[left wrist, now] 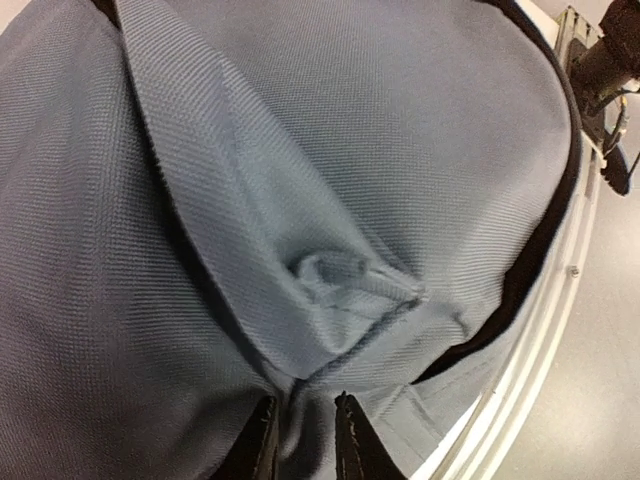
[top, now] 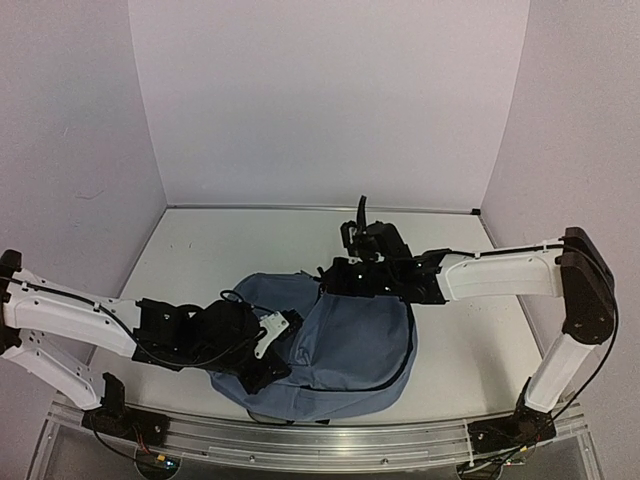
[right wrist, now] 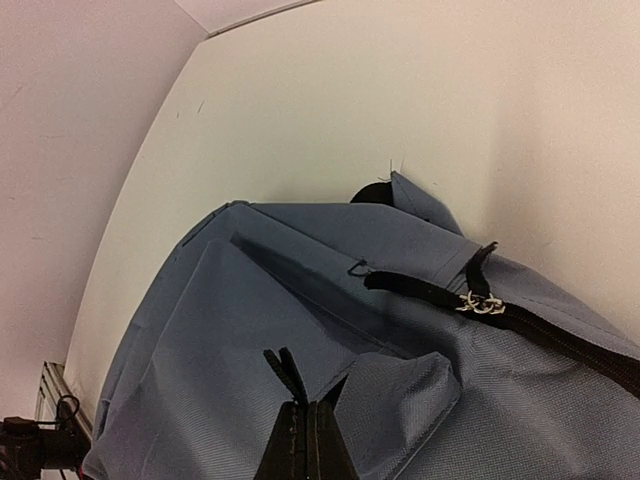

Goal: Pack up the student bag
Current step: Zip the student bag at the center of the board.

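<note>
Your student bag lies slumped on the desk, toward 6 o'clock from the desk's middle in the top view, with its lower edge close to the metal rail along the near side. Your left arm reaches in from 9 o'clock and meets the bag at about its 8 o'clock edge. Your right arm comes from 3 o'clock and sits over the bag's 12 o'clock edge. In the left wrist view, your left end effector has its two dark fingertips a narrow gap apart. Blue cloth fills that gap, but you cannot tell from here whether the tips press on it. Just past them, at 12 o'clock, the fabric is bunched into a small pinched crease, and black piping curves down the bag's 3 o'clock side. In the right wrist view, your right end effector has its fingers pressed together, with a thin black tab sticking out of the tips toward 11 o'clock. A raised fold of blue cloth stands right beside them at 3 o'clock. Further out, toward 1 o'clock, a black zip line runs across the bag with a small metal ring pull on it.
</note>
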`<state>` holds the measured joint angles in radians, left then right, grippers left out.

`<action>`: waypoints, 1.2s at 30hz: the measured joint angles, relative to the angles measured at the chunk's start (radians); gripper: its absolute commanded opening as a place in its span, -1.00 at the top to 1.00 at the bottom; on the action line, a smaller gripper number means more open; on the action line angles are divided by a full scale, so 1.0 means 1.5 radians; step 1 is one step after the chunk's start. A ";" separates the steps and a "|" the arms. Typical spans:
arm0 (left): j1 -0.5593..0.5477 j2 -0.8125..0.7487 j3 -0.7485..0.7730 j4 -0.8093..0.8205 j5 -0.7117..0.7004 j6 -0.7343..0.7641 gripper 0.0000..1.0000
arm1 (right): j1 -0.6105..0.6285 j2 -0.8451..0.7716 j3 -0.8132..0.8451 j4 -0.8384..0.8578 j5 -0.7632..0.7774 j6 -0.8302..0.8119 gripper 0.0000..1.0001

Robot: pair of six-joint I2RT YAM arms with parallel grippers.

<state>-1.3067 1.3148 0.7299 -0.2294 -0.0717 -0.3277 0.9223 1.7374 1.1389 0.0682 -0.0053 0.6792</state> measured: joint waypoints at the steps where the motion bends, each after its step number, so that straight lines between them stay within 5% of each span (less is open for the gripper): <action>1: -0.002 -0.003 0.006 -0.010 0.000 -0.012 0.27 | -0.001 0.000 0.000 0.004 -0.005 0.000 1.00; 10: 0.045 -0.013 0.158 -0.032 -0.028 -0.084 -0.02 | -0.007 0.000 -0.019 0.049 -0.046 -0.001 1.00; 21: 0.123 0.065 0.193 -0.011 -0.033 -0.093 -0.41 | -0.008 0.000 -0.024 0.069 -0.065 0.001 1.00; 36: 0.123 0.154 0.199 0.012 -0.023 -0.097 0.42 | -0.008 0.000 -0.025 0.070 -0.068 0.002 1.00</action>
<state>-1.1225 1.5462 1.0286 -0.2114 -0.1058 -0.4734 0.9100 1.7370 1.1011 0.1726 -0.1066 0.6827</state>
